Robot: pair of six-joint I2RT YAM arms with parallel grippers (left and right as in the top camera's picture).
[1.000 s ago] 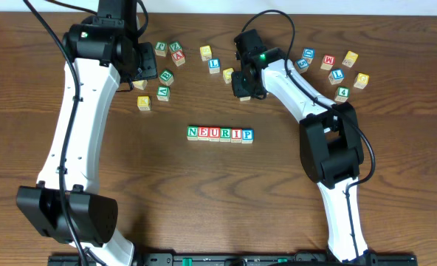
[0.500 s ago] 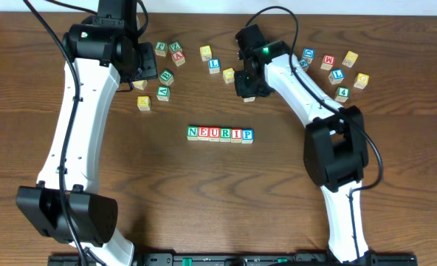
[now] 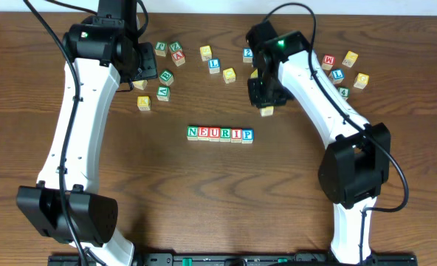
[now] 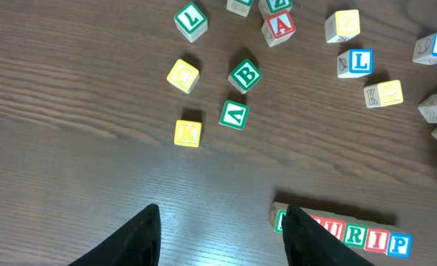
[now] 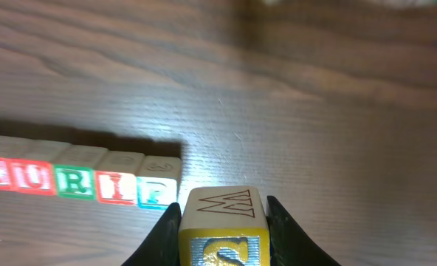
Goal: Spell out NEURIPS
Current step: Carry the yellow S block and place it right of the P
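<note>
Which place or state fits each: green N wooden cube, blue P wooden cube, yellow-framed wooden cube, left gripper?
1 green N wooden cube
2 blue P wooden cube
3 yellow-framed wooden cube
4 left gripper

a open, empty
b right end of the row
c held in the right gripper
d left end of the row

Pairs: 1-d, 2-b, 3-c, 4-a

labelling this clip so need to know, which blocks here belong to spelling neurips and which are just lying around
Part of the job:
N-E-U-R-I-P row
yellow cube, clamped in the right gripper

Just lying about:
green B cube
red A cube
yellow K cube
blue L cube
blue 2 cube
</note>
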